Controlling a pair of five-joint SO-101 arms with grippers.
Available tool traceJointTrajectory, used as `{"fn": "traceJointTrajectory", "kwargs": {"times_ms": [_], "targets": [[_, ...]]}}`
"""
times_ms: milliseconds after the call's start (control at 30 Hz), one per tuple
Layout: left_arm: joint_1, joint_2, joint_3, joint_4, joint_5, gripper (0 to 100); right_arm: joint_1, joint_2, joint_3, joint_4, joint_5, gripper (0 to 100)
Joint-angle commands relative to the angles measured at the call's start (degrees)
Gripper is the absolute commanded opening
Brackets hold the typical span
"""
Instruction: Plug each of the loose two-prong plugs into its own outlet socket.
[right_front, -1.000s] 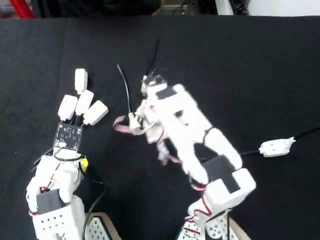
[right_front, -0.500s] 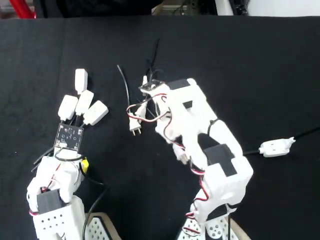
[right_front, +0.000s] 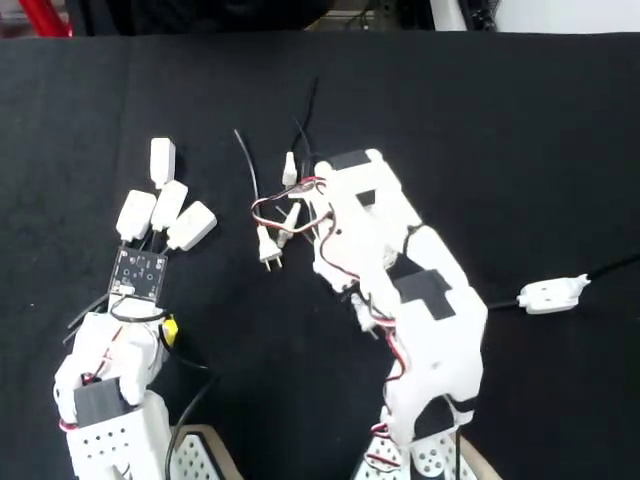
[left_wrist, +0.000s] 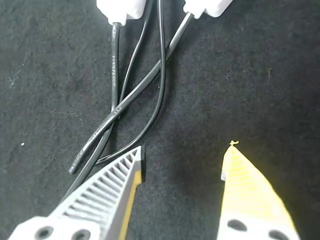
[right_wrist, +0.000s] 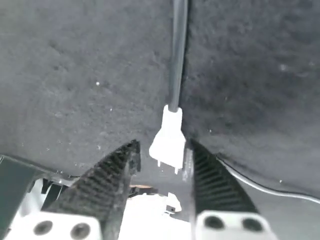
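Change: right arm (right_front: 400, 280) has swung away from sockets (right_front: 165, 205).
Plug (right_wrist: 169, 142): long axis along its cord (right_wrist: 177, 50), prongs toward gripper.
Right gripper (right_wrist: 162, 146): released, straddling plug.
Left gripper (left_wrist: 182, 150): released, near sockets.

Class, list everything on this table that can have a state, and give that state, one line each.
Left gripper: open, above black cables.
Right gripper: open, astride a plug.
Plug: loose, lying between the fingers.
Second plug: loose, unplugged.
Left sockets: four, no plug in any.
Right socket: cable off both ends, seems plugged.
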Motion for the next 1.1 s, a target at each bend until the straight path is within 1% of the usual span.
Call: {"fn": "traceJointTrajectory", "kwargs": {"times_ms": [0,233,300,433,567,967,1067], "targets": [[-0.75,-0.18,-0.31,-0.09,-0.62,26,0.70,1.89,-2.42,1.23,-0.97,11.7],[-0.75,-0.18,-0.31,-0.09,-0.62,26,0.97,5.41,-2.68,2.55,-0.44,11.6],[-0.75,-0.18,-0.31,-0.09,-0.62,26,1.76,4.79,-3.21,4.57,0.18,11.6],[-0.75,-0.18,-0.31,-0.09,-0.62,26,3.78,1.36,-3.56,5.01,0.79,11.6],[-0.75,-0.18,-0.31,-0.09,-0.62,26,3.69,0.57,-1.19,4.84,0.79,11.6],[-0.75,-0.18,-0.31,-0.09,-0.62,26,3.78,0.92,6.55,-6.77,-2.55,11.3],[-0.75,-0.18,-0.31,-0.09,-0.62,26,3.43,0.92,6.64,-8.18,-2.37,7.5]]}}
